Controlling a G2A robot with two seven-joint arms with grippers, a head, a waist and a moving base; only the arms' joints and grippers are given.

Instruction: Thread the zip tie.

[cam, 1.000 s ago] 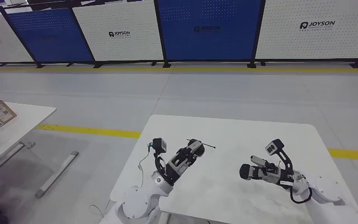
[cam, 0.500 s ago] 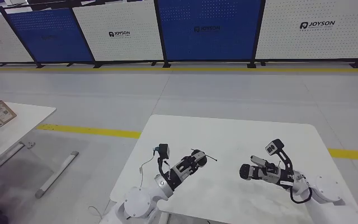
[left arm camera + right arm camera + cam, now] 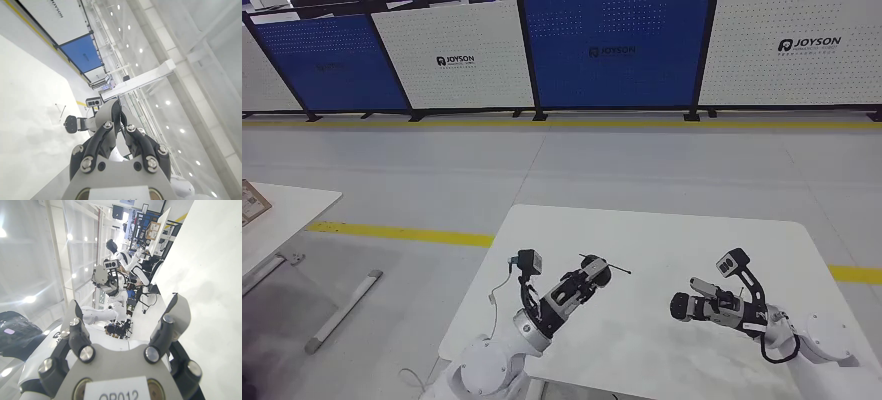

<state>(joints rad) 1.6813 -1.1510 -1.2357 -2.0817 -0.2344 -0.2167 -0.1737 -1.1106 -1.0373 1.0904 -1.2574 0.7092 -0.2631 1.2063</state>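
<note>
top view: over the white counter [image 3: 662, 235], the left tool [image 3: 592, 270] at 7 o'clock pinches the thin black zip tie [image 3: 618, 267], one end poking toward 3 o'clock; the right tool [image 3: 679, 306] hangs at 5 o'clock. left wrist view: its jaws are pressed together. right wrist view: jaws spread wide, empty.

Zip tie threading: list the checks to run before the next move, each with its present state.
1. Thin black zip tie gripped by the left end effector: ok, fingers shut on it over the white table.
2. Right end effector open and empty: ok.
3. End effectors near enough to pass the tie: not ok, well apart.
4. Which tie end is the head: cannot tell.
5. Tie bent into a loop: not ok, it juts out straight.
</note>
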